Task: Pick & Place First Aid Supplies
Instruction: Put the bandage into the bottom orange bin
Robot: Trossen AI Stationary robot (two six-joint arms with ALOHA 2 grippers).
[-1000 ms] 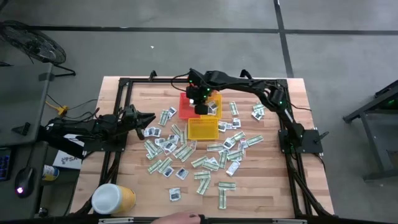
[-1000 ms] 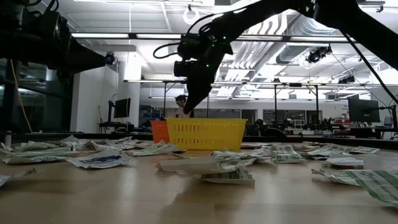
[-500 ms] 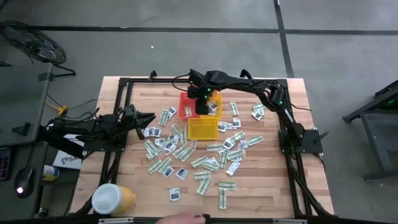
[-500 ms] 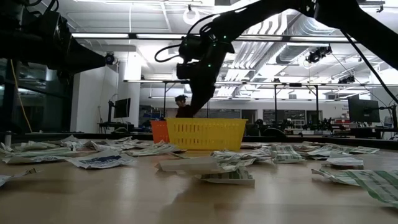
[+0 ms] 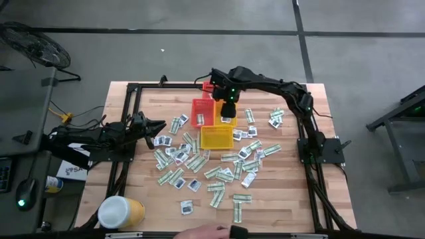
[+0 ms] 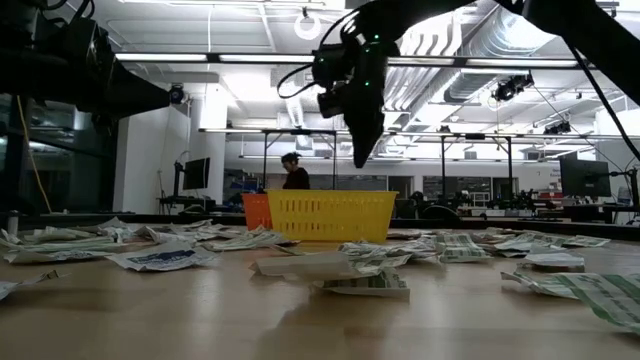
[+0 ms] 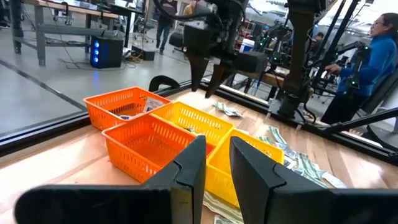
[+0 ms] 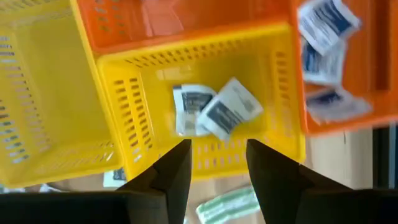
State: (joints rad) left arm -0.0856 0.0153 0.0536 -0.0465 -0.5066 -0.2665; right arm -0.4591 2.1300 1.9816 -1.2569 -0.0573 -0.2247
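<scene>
Overhead, right hand (image 5: 228,113) released, empty, above yellow basket (image 8: 205,118) holding two white square packets (image 8: 214,112); left hand (image 5: 161,127) idle at desk's (image 5: 285,199) left, grip state unclear.

Even, bright light falls from ceiling lamps (image 6: 310,22), which glare white in the low view. Shadows on the bench (image 5: 279,199) are soft. Packets (image 8: 323,37) near the right wrist view's edge smear with blur.

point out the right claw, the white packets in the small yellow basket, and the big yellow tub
right claw (image 8: 214,155), right wrist view, the gap midway between its fingertips
white packets (image 8: 214,111), right wrist view, middle of the overlapping pair
yellow tub (image 5: 136,212), high view, its yellow side beside the white lid
</scene>
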